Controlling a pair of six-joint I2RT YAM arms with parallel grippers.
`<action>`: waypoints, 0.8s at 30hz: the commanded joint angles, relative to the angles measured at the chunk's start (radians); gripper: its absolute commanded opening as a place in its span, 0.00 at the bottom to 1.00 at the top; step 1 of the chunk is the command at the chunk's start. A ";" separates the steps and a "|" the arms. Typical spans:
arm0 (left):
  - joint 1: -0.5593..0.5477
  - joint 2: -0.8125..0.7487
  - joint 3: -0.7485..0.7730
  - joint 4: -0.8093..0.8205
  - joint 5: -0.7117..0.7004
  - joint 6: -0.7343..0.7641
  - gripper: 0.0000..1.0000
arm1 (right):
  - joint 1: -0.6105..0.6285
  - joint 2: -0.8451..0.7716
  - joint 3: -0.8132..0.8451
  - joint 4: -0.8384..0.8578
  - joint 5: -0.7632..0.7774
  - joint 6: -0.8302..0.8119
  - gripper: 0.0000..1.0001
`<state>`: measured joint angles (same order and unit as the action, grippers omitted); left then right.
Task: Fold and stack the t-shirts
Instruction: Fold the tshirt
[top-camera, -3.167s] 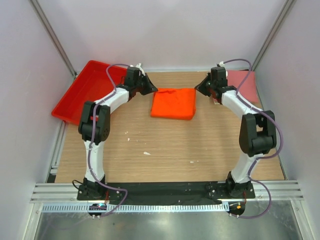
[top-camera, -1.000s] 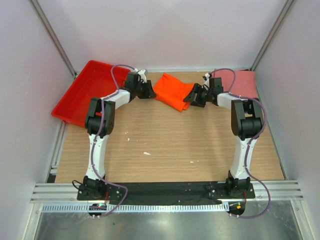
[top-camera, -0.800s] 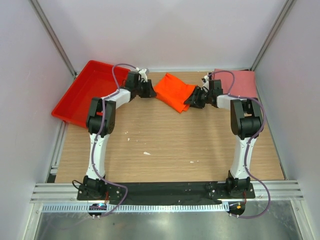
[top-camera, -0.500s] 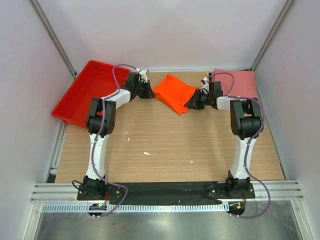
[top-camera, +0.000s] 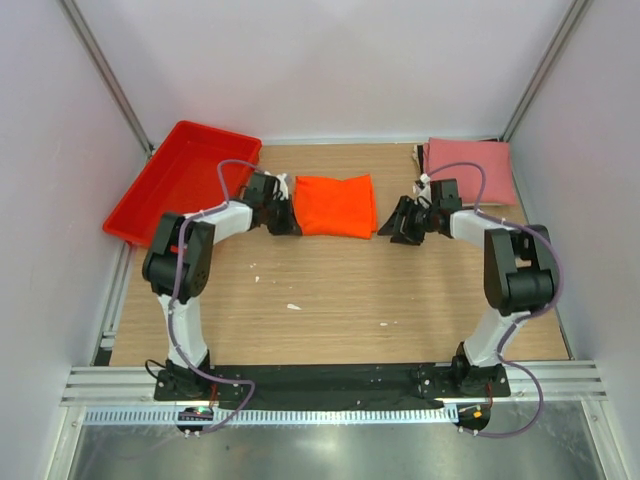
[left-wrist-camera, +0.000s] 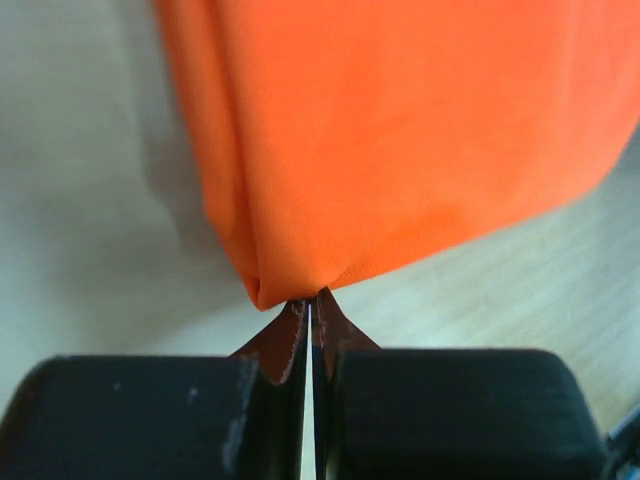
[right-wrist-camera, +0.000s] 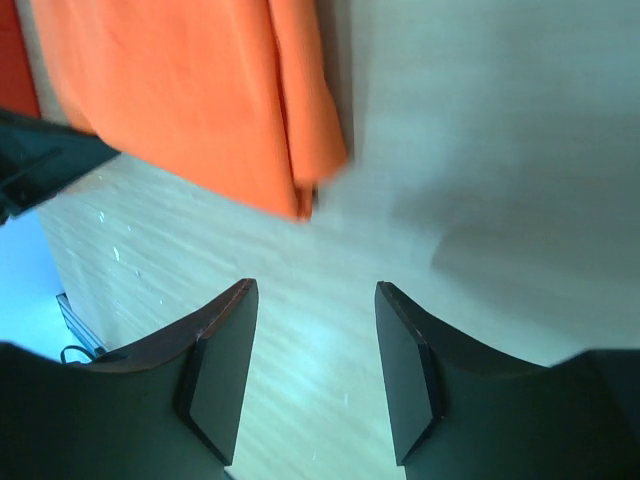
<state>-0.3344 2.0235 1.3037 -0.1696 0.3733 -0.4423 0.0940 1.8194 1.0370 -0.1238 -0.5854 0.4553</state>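
Observation:
The orange t-shirt (top-camera: 336, 205) lies folded into a flat rectangle on the table, in the middle at the back. My left gripper (top-camera: 287, 217) is at its left edge. In the left wrist view this gripper (left-wrist-camera: 308, 300) is shut, and the shirt's folded corner (left-wrist-camera: 400, 130) is pinched at the tips. My right gripper (top-camera: 393, 226) stands open just right of the shirt and does not touch it. The right wrist view shows bare wood between this gripper's (right-wrist-camera: 315, 290) pads, with the orange cloth (right-wrist-camera: 190, 100) ahead. The pink t-shirt (top-camera: 468, 170) lies folded at the back right.
A red plastic tray (top-camera: 170, 185) sits tilted at the back left, partly off the table. Light walls and metal frame posts close in the back and both sides. Bare wood (top-camera: 340, 300) lies between the shirts and the arm bases.
The orange shirt, skewed and bunched at the back, now lies nearer and squared. Both grippers came nearer with it. The right gripper has let go.

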 joint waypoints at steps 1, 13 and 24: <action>-0.061 -0.156 -0.125 -0.021 -0.053 -0.056 0.00 | -0.004 -0.165 -0.092 -0.106 0.074 0.028 0.57; -0.106 -0.419 -0.348 -0.149 -0.145 -0.092 0.37 | -0.002 -0.462 -0.138 -0.228 0.067 -0.040 0.63; 0.044 -0.254 0.086 -0.303 -0.116 0.191 0.52 | 0.004 -0.005 0.285 -0.195 -0.062 -0.188 0.70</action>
<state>-0.3294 1.7035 1.2846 -0.4397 0.2451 -0.3714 0.0940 1.7248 1.2072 -0.3210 -0.5850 0.3367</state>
